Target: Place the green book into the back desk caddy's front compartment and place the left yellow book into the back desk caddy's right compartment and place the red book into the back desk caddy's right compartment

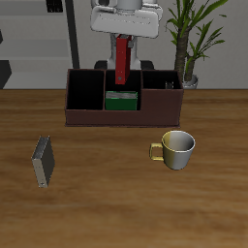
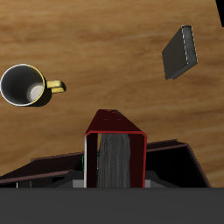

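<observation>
This looks like an office or study corner, rendered in simulation. A wooden bench (image 1: 97, 203) carries a dark reddish-brown desk caddy (image 1: 124, 118) with divided compartments (the sort that sorts stationery and slim books), a grey book (image 1: 42, 161) standing on edge and a mug (image 1: 176, 148) with a yellow handle. Behind the bench stands a potted plant (image 1: 192, 39) against pale walls.

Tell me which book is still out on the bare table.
The grey book, alone on the table's left side. The green book sits in the caddy; the tool holds the red book.
</observation>
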Robot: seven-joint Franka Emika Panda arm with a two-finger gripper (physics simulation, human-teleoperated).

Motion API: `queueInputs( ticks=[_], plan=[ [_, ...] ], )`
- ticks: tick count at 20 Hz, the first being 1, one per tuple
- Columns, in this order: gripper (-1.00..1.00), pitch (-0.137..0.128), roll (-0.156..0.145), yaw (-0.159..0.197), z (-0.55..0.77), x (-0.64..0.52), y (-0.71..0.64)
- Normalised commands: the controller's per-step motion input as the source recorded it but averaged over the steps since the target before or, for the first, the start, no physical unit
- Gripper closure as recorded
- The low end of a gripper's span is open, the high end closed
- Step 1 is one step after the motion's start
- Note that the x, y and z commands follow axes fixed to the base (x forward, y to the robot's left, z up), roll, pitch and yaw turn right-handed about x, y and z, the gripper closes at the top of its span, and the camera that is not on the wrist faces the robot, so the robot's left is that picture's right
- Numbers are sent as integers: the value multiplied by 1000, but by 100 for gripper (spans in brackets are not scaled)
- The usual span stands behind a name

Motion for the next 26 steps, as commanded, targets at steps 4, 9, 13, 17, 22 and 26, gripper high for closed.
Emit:
queueInputs(
  ticks=[4, 9, 13, 17, 22, 26],
  plan=[
    [100, -1, -21, 28, -101, -300, 156],
    [100, 8, -6, 50, 11, -482, 192],
    [100, -28, -2, 46, 73, -436, 199],
    [100, -38, 97, 72, 29, -416, 222],
    [100, 2, 73, 45, -101, -338, 211],
    [100, 17, 23, 14, -91, -149, 163]
  ],
)
